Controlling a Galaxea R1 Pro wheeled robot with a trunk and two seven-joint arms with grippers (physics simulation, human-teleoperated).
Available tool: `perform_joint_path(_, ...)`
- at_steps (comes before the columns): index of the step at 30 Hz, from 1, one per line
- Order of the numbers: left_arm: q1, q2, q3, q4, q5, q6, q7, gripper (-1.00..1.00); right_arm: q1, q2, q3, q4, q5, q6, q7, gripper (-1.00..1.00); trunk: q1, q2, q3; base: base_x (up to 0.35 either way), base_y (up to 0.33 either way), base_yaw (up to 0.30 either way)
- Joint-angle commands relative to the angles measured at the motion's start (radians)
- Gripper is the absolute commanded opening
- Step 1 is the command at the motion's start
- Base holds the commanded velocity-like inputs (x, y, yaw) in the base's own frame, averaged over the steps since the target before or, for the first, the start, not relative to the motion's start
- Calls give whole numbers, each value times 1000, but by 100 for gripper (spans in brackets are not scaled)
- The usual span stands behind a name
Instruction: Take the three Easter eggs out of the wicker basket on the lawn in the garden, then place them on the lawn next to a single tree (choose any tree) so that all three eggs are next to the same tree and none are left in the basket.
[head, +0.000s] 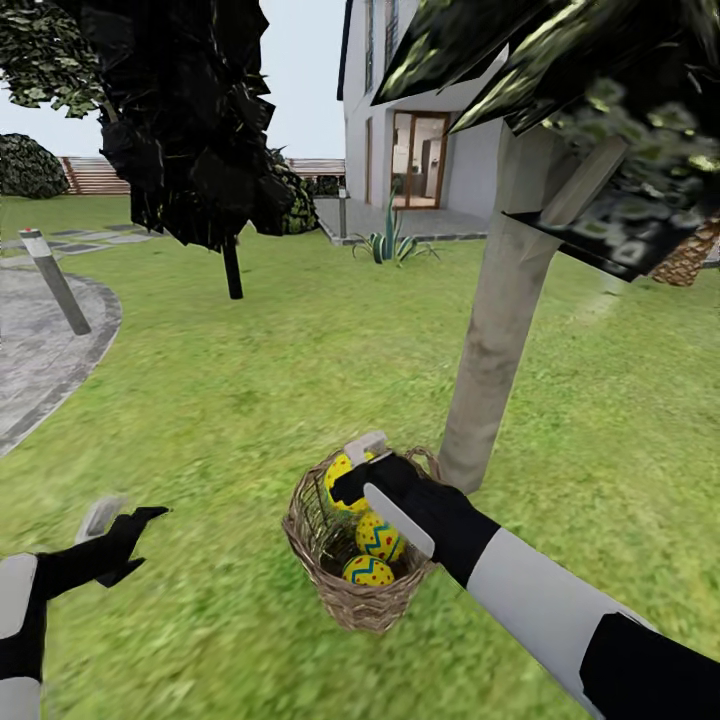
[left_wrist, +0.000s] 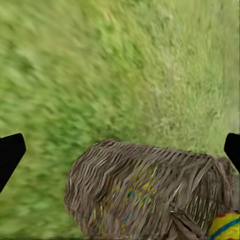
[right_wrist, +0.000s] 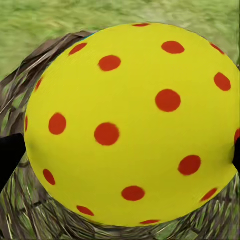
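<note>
Your left gripper (head: 112, 527) hangs over bare lawn (head: 230, 400) left of the wicker basket (head: 352, 590), jaws spread and empty. All three Easter eggs (head: 372, 540) sit inside, just near of the tree (head: 495, 330). Your right gripper (head: 368, 470) reaches in, jaws parted around the far-left egg (right_wrist: 130, 125); whether they pinch it, you cannot tell.

Right gripper (head: 362, 470) in wicker basket (head: 352, 590), beside tree (head: 497, 330)
</note>
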Motion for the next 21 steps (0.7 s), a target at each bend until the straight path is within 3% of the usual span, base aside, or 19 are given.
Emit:
perform_joint_path(1, 21, 20, 1, -4, 84, 4, 8, 100, -1, -8, 1, -13, -13, 1, -9, -100, -1, 1, 3, 0, 0, 0)
perform_joint_path(3, 64, 50, 1, -6, 223, 4, -23, 100, -1, -35, -6, -45, -40, -2, -8, -100, -9, 15, 9, 0, 0, 0)
perform_joint_path(4, 79, 57, 1, -4, 265, 4, -49, 100, -1, -46, -19, -56, -64, -3, -8, -100, -13, 22, 12, 0, 0, 0)
perform_joint_path(6, 102, 62, 2, 0, 302, 3, -112, 100, -1, -70, -44, -72, -107, -3, -8, -100, -20, 36, 19, 0, 0, 0)
perform_joint_path(9, 136, 65, 7, 6, 316, 4, -221, 100, -1, -93, -65, -83, -129, -2, 5, -100, -32, 57, 28, 0, 0, 0)
perform_joint_path(10, 147, 65, 19, 7, 317, 3, -250, 100, -1, -102, -75, -84, -130, -2, 38, -100, -36, 64, 31, 0, 0, 0)
perform_joint_path(12, 157, 65, 51, 8, 315, 3, -307, 100, 1, -134, -107, -83, -132, 1, 218, -100, -43, 78, 37, 0, 0, 0)
perform_joint_path(13, 158, 64, 57, 10, 314, 2, -320, 100, 1, -158, -123, -79, -133, 1, 355, -100, -47, 85, 41, 0, 0, 0)
perform_joint_path(14, 159, 64, 59, 11, 313, 1, -324, 100, 2, -178, -129, -76, -133, -1, 451, -100, -51, 92, 44, -27, 0, 0)
perform_joint_path(16, 159, 63, 60, 12, 313, 1, -327, 100, 2, -213, -144, -71, -133, -5, 602, -100, -59, 106, 50, -208, 0, 0)
perform_joint_path(18, 159, 62, 60, 12, 312, 1, -328, 100, 4, -224, -149, -69, -133, -8, 650, -100, -66, 120, 56, -321, 0, 0)
perform_joint_path(21, 159, 62, 60, 13, 311, 1, -328, 100, 8, -226, -151, -69, -133, -9, 660, -100, -78, 141, 66, -341, 0, 0)
